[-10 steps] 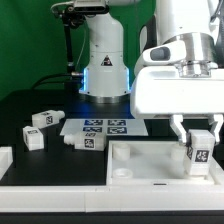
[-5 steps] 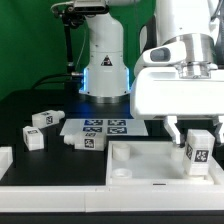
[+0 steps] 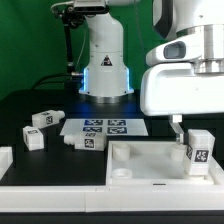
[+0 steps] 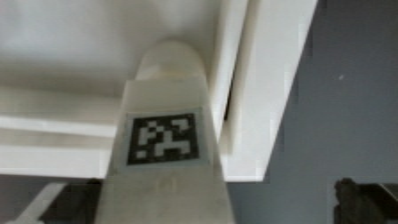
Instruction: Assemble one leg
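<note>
One leg [image 3: 200, 152], a white block with a marker tag, stands upright in the corner of the large flat white piece [image 3: 150, 165] at the exterior view's right. My gripper [image 3: 198, 122] is open just above it, one finger [image 3: 176, 124] showing beside the leg's top. In the wrist view the leg [image 4: 169, 130] runs up between my spread fingers [image 4: 365, 200], with a wide gap on one side. My gripper [image 4: 214, 205] holds nothing.
Three more legs lie on the black table at the exterior view's left [image 3: 42, 119], [image 3: 32, 138], [image 3: 82, 142]. The marker board [image 3: 105, 127] lies in the middle. The arm's base [image 3: 105, 70] stands behind. A white part's edge [image 3: 5, 158] sits at far left.
My gripper has opened, let go of the leg and risen, shifting toward the exterior view's right. The leg stays standing in the large white piece.
</note>
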Available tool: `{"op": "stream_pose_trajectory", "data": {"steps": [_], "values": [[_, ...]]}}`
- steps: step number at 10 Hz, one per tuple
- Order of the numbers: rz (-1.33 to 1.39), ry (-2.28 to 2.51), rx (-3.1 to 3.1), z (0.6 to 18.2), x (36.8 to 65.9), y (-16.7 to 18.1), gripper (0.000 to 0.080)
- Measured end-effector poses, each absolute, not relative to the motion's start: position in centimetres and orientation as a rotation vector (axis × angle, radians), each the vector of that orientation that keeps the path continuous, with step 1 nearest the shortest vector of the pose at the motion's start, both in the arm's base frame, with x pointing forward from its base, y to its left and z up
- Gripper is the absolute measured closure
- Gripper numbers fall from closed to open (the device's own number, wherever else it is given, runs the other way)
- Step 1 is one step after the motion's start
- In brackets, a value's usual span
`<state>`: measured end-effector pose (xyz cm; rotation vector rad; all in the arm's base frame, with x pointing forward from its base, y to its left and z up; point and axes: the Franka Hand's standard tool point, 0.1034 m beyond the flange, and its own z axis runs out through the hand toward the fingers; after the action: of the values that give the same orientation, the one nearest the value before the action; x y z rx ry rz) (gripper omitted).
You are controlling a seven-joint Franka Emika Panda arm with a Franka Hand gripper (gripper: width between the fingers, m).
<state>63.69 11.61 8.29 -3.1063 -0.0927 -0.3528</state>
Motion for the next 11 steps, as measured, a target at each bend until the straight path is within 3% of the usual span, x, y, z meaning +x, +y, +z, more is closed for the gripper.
{"op": "stream_pose_trajectory", "data": {"steps": [3, 4, 5, 6, 7, 8, 11], "values": [[-0.041, -0.058, -3.123, 7.6, 62.9, 9.8, 0.0151], [-0.066, -0.028, -3.123, 7.5, 63.2, 9.6, 0.0151], [-0.063, 0.004, -3.123, 7.5, 63.1, 9.7, 0.0251], [-0.063, 0.020, -3.123, 7.5, 63.1, 9.6, 0.0251], [-0.062, 0.123, -3.118, 7.5, 63.1, 9.7, 0.0432], [-0.061, 0.238, -3.111, 7.4, 63.1, 9.7, 0.0510], [-0.057, 0.538, -3.069, 7.4, 63.1, 9.7, 0.0510]]}}
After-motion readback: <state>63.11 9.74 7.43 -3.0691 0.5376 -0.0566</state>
